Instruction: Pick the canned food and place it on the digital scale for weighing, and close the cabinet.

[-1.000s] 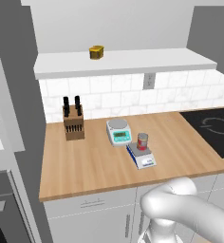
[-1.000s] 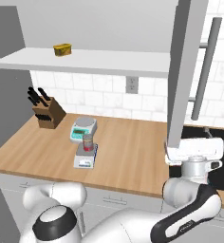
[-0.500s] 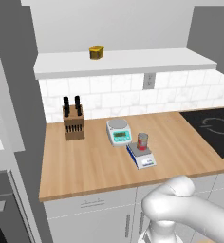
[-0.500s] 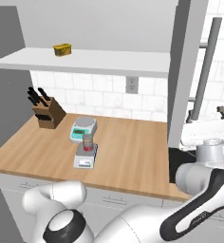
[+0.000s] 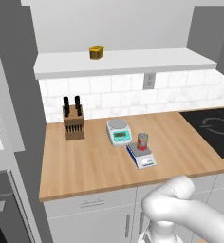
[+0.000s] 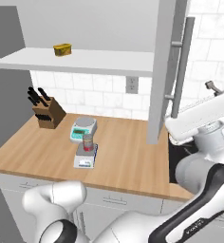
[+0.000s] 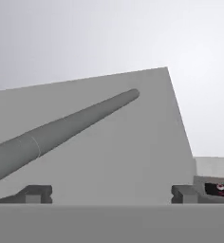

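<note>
On the wooden counter, toward its front edge, the digital scale sits flat: a square grey platform on a dark blue body with a white front panel facing the robot. The canned food stands upright on that platform, a small tin with a red label and a silver top rim; the right base view shows the same can on the same scale. Just behind it is a second scale with a round plate and teal display, and further left a wooden knife block holds dark-handled knives near the white tiled wall. Above, a squat yellow container rests on the white shelf, and a dark cooktop is set into the counter at the right.

In the hand view the two dark fingertips stand far apart, wide open, with nothing between them and touching nothing. Beyond them lies the flat light-grey cabinet door with its long bar handle running slantwise across. In the right base view the cabinet door stands swung out, edge-on, its vertical handle just beside the white arm.
</note>
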